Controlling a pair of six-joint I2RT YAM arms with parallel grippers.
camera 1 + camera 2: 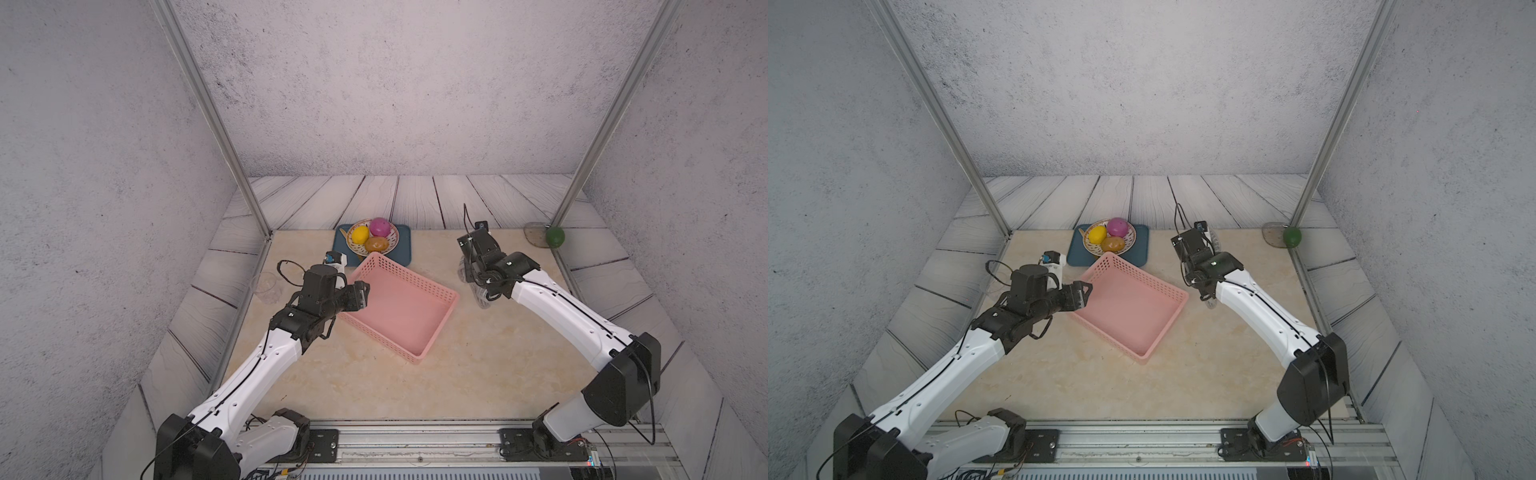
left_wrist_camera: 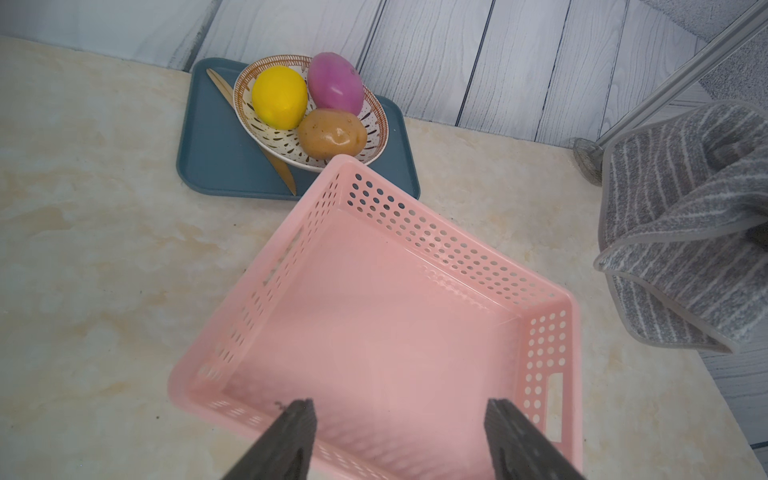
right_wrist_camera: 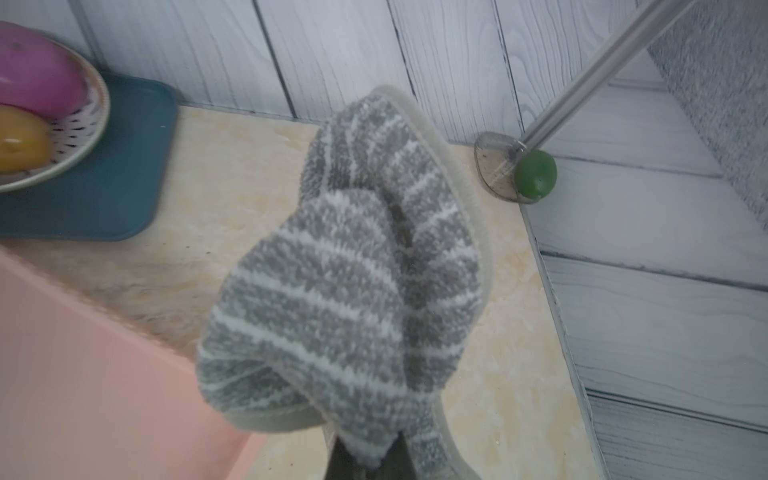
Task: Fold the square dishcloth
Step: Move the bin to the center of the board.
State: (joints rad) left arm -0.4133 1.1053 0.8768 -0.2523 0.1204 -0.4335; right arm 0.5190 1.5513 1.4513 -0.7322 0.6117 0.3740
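The right gripper [image 3: 368, 459] is pinched tight on the grey cloth [image 3: 345, 291], which seems to hang in the air beside the pink basket [image 2: 374, 324], maybe so the wide-apart left gripper [image 2: 399, 407] can grab another corner.

1. The dishcloth [image 3: 345, 291] is soft cloth with a fluffy, rough pile; its hem is a smoother woven band.
2. The basket [image 2: 374, 324] is smooth pink plastic with a slight shine.
3. The tray [image 2: 208, 158] looks like matt plastic.
4. The bowl [image 2: 266, 135] has a glossy glaze.
5. The table [image 2: 104, 249] looks like smooth stone.
6. The post [image 3: 582, 83] is brushed metal.
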